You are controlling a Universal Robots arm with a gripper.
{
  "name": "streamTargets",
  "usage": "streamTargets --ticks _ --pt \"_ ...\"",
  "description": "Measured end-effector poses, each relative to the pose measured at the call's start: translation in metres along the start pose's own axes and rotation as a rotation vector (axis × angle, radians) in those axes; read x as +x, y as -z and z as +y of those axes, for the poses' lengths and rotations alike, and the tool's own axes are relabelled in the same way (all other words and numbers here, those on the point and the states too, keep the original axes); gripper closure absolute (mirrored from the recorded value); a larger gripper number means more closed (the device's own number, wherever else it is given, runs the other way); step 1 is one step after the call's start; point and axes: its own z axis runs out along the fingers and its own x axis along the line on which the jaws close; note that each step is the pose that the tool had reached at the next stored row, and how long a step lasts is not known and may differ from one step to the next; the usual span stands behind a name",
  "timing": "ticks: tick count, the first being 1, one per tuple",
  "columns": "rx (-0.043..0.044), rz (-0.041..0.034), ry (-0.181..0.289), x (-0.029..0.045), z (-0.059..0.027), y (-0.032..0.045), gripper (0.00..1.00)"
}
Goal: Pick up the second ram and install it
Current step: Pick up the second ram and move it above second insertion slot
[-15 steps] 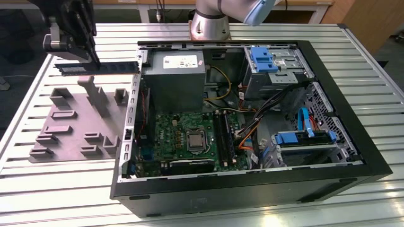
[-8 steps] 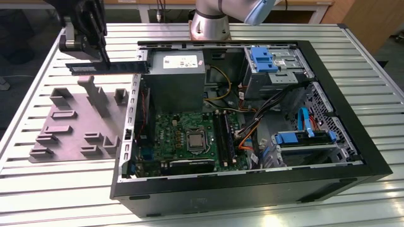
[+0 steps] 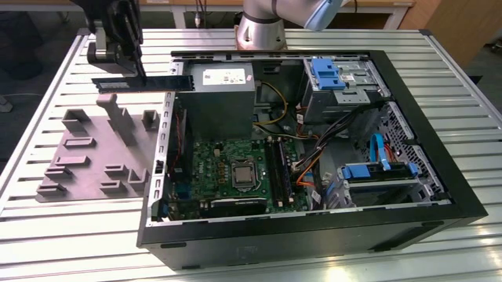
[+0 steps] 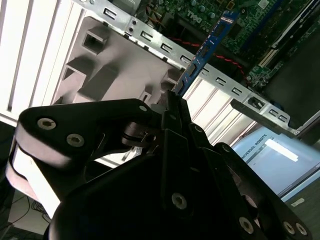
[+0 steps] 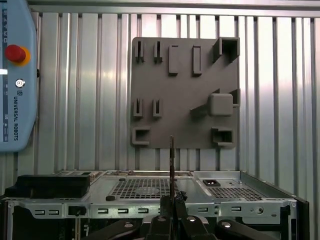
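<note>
Exterior view shows the second ram lengthwise, first wrist view edge-on. We see the gripper hanging vertical, clamped on it.

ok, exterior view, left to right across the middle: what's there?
grey moulded tray → CPU socket → black memory slots → blue drive caddy. Left out: the RAM stick held in the gripper, since it overlaps the tray's span.
</note>
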Motion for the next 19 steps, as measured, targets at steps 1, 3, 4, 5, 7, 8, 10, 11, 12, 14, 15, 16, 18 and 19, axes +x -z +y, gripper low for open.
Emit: streamTargets --ticks 1,3,4,5,7,8,10,11,12,14,15,16,18,19 --pt "0.0000 -0.0001 0.000 -0.0001 -0.0013 0.0000 0.86" --pt "0.0000 0.0000 0.000 -0.0003 -0.0042 0.0001 0.86" --pt "0.0000 0.0000 0.000 -0.0003 -0.0055 0.0001 0.86" --pt "0.0000 -0.0001 0.000 -0.0004 -0.0069 0.0001 0.86" --pt "0.0000 0.0000 0.000 -0.0006 -0.0100 0.0002 0.86" --pt "0.0000 -0.0001 0.000 -0.0006 -0.0115 0.0002 0.86" --pt "-0.0001 0.0000 0.000 -0.0008 -0.0146 0.0004 0.86" --pt "0.0000 0.0000 0.000 -0.0008 -0.0161 0.0004 0.86" --pt "0.0000 -0.0001 0.000 -0.0008 -0.0177 0.0004 0.86" --pt "0.0000 0.0000 0.000 -0.0009 -0.0209 0.0005 0.86" --pt "0.0001 0.0000 0.000 -0.0009 -0.0225 0.0005 0.86" --pt "0.0001 0.0000 0.000 -0.0009 -0.0241 0.0005 0.86" --pt "-0.0001 0.0000 0.000 -0.0010 -0.0276 0.0007 0.86" --pt "0.0000 -0.0001 0.000 -0.0010 -0.0293 0.0007 0.86"
